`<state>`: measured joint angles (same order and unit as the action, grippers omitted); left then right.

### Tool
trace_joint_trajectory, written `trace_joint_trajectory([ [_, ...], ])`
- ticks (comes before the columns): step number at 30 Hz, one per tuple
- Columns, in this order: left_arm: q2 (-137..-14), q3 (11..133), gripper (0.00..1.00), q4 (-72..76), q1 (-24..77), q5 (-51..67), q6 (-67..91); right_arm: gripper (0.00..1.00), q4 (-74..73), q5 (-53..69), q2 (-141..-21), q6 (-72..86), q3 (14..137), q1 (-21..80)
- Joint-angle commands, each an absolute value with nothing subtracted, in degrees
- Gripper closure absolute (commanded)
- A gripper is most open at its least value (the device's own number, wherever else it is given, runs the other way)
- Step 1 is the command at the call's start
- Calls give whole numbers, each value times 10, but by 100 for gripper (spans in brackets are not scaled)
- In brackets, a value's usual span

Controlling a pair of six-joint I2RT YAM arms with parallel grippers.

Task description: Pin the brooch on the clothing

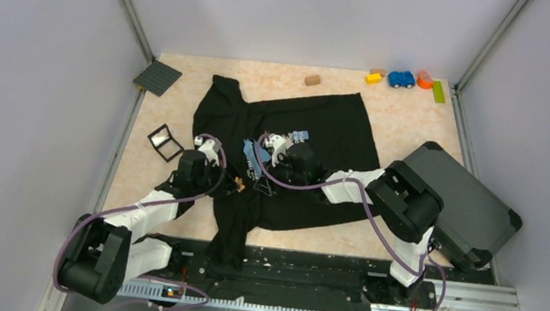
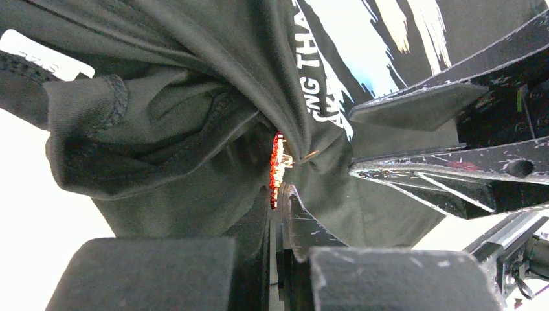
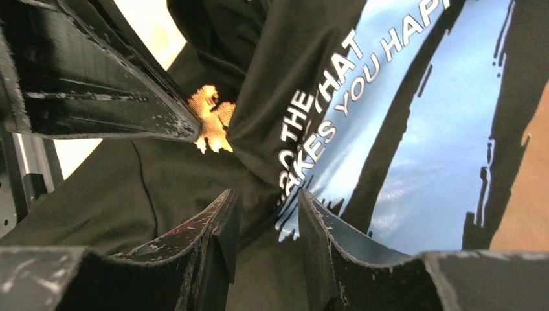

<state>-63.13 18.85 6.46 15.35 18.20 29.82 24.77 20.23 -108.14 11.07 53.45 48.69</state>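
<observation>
The peach, marbled table (image 1: 409,120) sat between grey walls. The brooch (image 2: 276,170) stood edge-on against a bunched fold of the black T-shirt (image 1: 330,126), near its printed chest, and was pinched at the tips of the closed left gripper (image 2: 280,197). Just beside it, the right gripper (image 3: 267,204) stood partly open astride a fold of the print. A small open case lay left of the shirt, its contents unclear. A shut dark grey case (image 1: 469,205) lay at the right arm's elbow. Toy blocks (image 1: 373,78) and a blue car (image 1: 401,78) lined the far edge.
</observation>
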Motion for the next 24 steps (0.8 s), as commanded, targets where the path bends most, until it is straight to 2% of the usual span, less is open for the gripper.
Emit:
trace_joint_trajectory([
  [1,-639,209,100,89,154,196,287,61,304,236,-1091,120,566,484],
  [12,-647,211,100,96,154,208,282,62,313,244,-1123,117,592,494],
  [24,-654,210,100,100,153,213,282,71,310,249,-1156,113,613,504],
])
